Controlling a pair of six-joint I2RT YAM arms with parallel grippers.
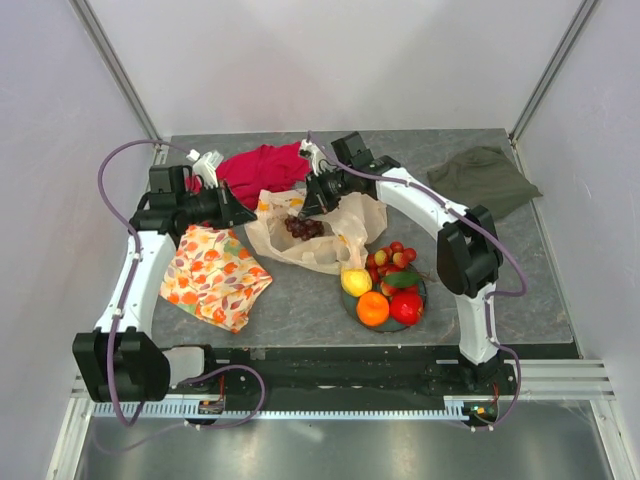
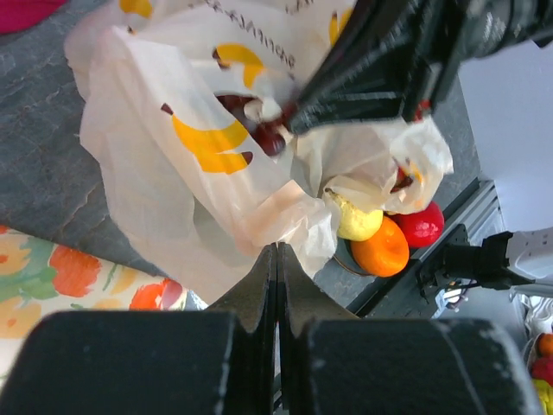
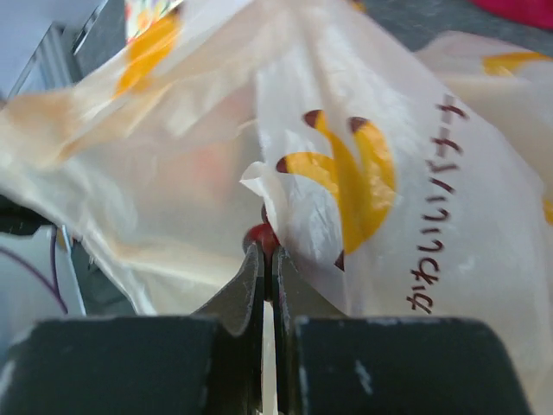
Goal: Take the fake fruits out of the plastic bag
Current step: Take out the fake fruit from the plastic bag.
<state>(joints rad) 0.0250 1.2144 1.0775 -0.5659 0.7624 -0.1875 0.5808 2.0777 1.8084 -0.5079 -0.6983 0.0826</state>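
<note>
Nearest both grippers, plastic bag: translucent beige-peach, yellow-orange banana prints tipped dark brown, dark lettering. At right gripper tips, grape bunch: dark purple-red. Past left gripper: yellow lemon, orange, red apple. Beside left gripper, patterned cloth: cream, orange-red flowers, green leaves. Table: dark grey, veined.

We see bright, soft light from above, with only faint shadows. In the right wrist view the thin, crinkly, peach plastic bag looks blurry up close.
</note>
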